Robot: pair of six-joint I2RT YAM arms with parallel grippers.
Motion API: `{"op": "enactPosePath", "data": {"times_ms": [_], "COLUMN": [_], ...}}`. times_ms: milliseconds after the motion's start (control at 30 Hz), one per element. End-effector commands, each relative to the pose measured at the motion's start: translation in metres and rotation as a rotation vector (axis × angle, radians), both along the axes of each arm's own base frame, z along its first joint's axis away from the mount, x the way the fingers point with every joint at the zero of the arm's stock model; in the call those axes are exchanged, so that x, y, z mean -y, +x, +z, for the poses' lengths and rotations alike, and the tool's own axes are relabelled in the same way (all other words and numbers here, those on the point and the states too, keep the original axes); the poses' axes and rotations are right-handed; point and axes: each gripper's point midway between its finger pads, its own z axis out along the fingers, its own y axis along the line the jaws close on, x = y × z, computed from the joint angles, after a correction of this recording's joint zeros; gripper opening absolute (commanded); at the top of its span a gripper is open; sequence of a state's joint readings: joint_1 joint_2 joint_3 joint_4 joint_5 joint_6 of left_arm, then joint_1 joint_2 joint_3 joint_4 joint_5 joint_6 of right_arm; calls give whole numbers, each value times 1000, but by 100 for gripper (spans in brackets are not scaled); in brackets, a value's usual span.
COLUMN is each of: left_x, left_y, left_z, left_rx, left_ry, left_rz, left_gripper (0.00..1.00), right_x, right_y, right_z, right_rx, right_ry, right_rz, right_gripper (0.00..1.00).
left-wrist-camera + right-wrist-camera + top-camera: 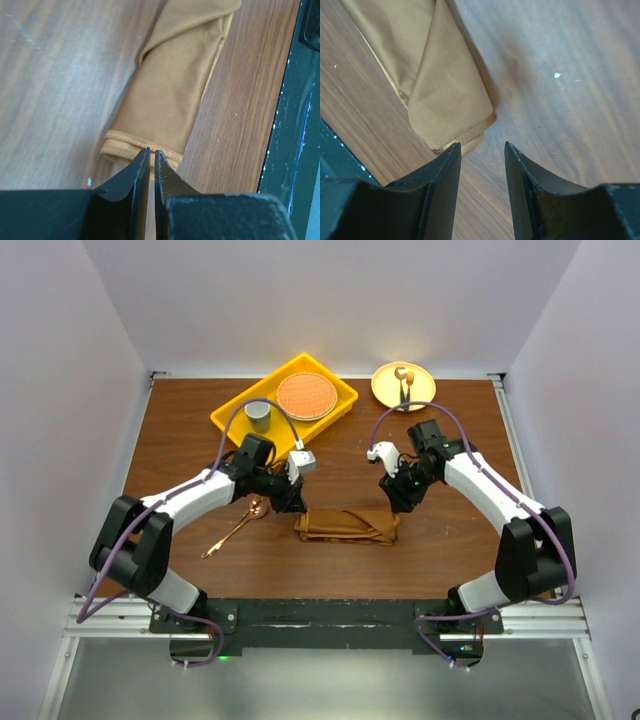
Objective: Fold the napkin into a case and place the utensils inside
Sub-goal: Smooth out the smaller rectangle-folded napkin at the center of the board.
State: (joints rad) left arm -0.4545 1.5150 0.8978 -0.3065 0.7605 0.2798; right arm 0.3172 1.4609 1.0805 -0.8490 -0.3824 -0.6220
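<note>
While the soft, plain rust-brown cloth napkin (347, 525) is lying folded into a narrow oblong on the dark wood-grain table (450, 560), between the two arms and towards the near edge, both grippers are hanging low over its short ends. The left gripper (151, 151) is standing with its black fingers drawn almost together, only a thin slit between them, and their tips are right at the stitched hem of the left end. From the wrist view I cannot tell whether any cloth is caught there. The right gripper (482, 147) is standing with its jaws clearly apart and is holding nothing, with the folded corner of the right end lying just beside one fingertip.

Judging by its loose, rounded folds, the cloth is looking light, limp and fairly slick. The layers are likely to slide over one another and spring open if only the top ply is pinched. The best hold is probably the hemmed edge or a corner, taking all the layers together.

The slim copper-coloured metal spoon (238, 527) is lying on the table near the napkin's left end, outside it and not touching it. Being thin, stiff and smooth, it is probably calling for a pinch across the handle.

No brand, label or readable writing is showing in any view.
</note>
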Motion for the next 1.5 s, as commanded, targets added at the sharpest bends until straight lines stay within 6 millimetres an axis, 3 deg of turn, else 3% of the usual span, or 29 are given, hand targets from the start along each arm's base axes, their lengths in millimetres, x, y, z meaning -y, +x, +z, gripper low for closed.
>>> {"op": "enactPosePath", "data": {"times_ms": [0,333,533,800,1067,1200,1333,1433,1467], "left_x": [13,25,31,24,10,11,14,20,19], "left_y": [10,-8,-26,-33,-38,-29,-10,9,13], "left_z": [4,-13,-23,-44,-77,-87,-84,-69,-64], "left_rx": [50,-8,-41,-70,-134,-157,-104,-34,-31], "left_ry": [-14,-1,16,79,177,214,233,212,196], "left_rz": [-21,-65,-91,-87,-57,-47,-54,-69,-73], "left_gripper": [12,10,9,7,6,6,8,14,17], "right_x": [-9,-1,-4,-12,-14,-13,-18,-34,-41], "right_y": [-6,-40,-50,-78,-78,-80,-85,-81,-68], "right_z": [2,-34,-35,-61,-80,-92,-81,-44,-24], "right_rx": [-17,-138,-154,-177,-186,-226,-248,-212,-175], "right_ry": [53,33,21,-72,-127,-147,-115,-15,30], "right_rz": [69,87,131,249,260,263,284,294,281], "right_gripper": [45,43,40,40,44,46,48,57,63]}}
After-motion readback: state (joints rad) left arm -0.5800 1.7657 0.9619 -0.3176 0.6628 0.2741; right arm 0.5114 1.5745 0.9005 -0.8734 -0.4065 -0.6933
